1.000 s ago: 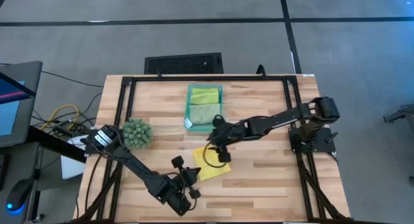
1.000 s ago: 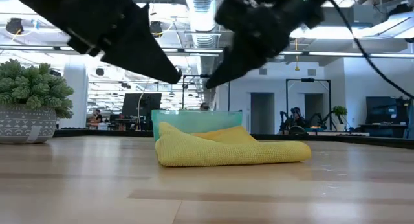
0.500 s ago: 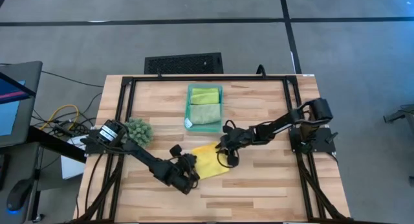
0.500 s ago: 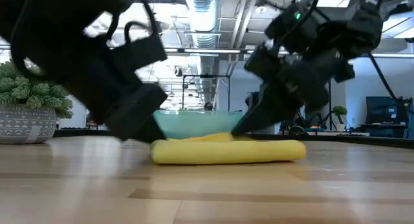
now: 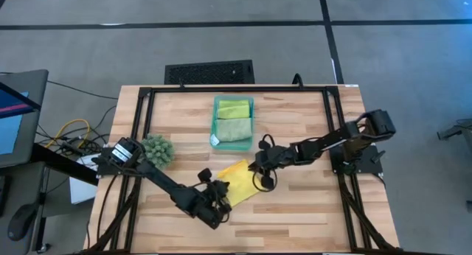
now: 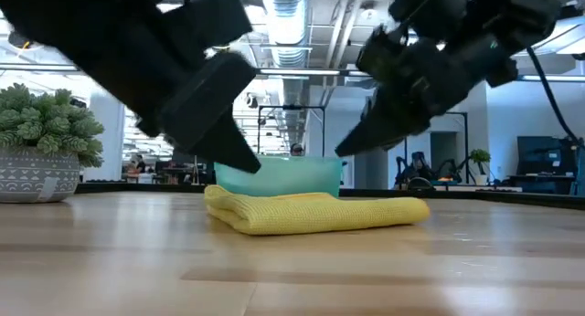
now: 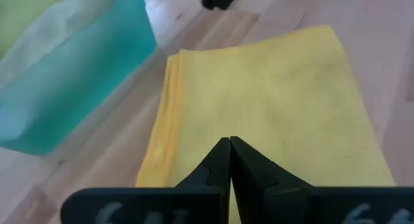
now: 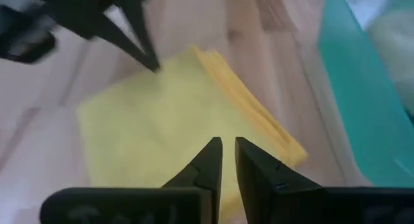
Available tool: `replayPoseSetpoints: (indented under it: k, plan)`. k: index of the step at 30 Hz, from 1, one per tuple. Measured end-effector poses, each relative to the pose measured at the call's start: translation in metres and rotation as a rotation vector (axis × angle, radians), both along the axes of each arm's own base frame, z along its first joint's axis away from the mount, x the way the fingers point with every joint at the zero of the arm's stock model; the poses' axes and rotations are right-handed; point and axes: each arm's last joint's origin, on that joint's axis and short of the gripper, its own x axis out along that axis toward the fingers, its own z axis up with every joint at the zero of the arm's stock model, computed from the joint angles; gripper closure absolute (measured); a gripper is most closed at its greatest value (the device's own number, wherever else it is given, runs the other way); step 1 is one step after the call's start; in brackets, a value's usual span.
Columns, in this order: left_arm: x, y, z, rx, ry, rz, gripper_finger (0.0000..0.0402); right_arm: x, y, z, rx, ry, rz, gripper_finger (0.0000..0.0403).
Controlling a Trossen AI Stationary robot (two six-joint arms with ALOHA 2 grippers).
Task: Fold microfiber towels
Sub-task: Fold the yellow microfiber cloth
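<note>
Both arms are over the folded yellow microfiber towel [image 5: 238, 183], which lies flat on the pale wooden worktop [image 5: 310, 203] just below the middle of the overhead frame. The left gripper [image 5: 219, 200] sits at the cloth's lower left edge with its fingers pressed together, nothing between them. The right gripper [image 5: 259, 169] hangs over the upper right edge; the right wrist view shows its fingers [image 8: 208, 160] nearly together with a thin gap, hovering above the fabric and not pinching it.

Looks like the flattening and tidying step of this fold. To do it well, I'd say the closed left tips should press down on the cloth to pin it while the right side works the opposite edge. The layers need to stay lined up, so any push should run along the fold, not across it. A dragging finger could easily ruck this soft pile and slide the top layer off.

Now the towel itself: a neat rectangle, bright yellow, fine woven texture. A doubled edge shows as a thicker band along one long side in both wrist views. From table height it is a low, plump slab, slightly rounded at the left end.

Just above it in the overhead frame sits the teal rectangular plastic tray [image 5: 214, 124], holding a folded lime green towel [image 5: 234, 107] and a pale sage green towel [image 5: 233, 129].
</note>
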Motion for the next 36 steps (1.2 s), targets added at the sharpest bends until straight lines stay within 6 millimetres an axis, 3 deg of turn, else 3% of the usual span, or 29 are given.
replayPoseSetpoints:
  k: [5,11,13,18,21,25,28,31,36]
  plan:
    - [0.008,0.017,0.001,-0.044,0.067,0.039,0.0401,0.005,0.004,-0.005,-0.016,-0.035,0.030,0.0338]
    - [-0.005,0.037,-0.021,-0.086,0.105,0.114,0.0401,0.013,-0.006,-0.048,-0.012,0.060,-0.017,0.0338]
    - [-0.009,0.039,-0.024,-0.072,0.096,0.133,0.0401,0.014,-0.005,-0.051,0.021,0.090,-0.013,0.0338]
    - [-0.011,0.040,-0.022,-0.034,0.096,0.133,0.0401,0.001,0.020,-0.045,0.047,0.183,0.049,0.0338]
    - [-0.004,0.035,-0.007,-0.024,0.096,0.082,0.0401,-0.010,0.040,-0.033,0.042,0.183,0.066,0.0338]
    - [0.004,0.029,0.020,-0.001,0.056,0.030,0.0401,-0.017,0.058,-0.001,0.017,0.047,0.066,0.0338]
    - [0.009,0.029,0.027,-0.003,0.043,0.006,0.0401,-0.018,0.058,0.009,-0.009,-0.005,0.058,0.0338]
    - [0.011,0.028,0.021,-0.035,0.036,-0.016,0.0401,-0.013,0.054,0.007,-0.010,-0.019,0.043,0.0338]
    - [0.012,0.027,-0.007,-0.053,0.074,-0.013,0.0401,-0.005,0.042,-0.029,-0.035,0.084,-0.018,0.0338]
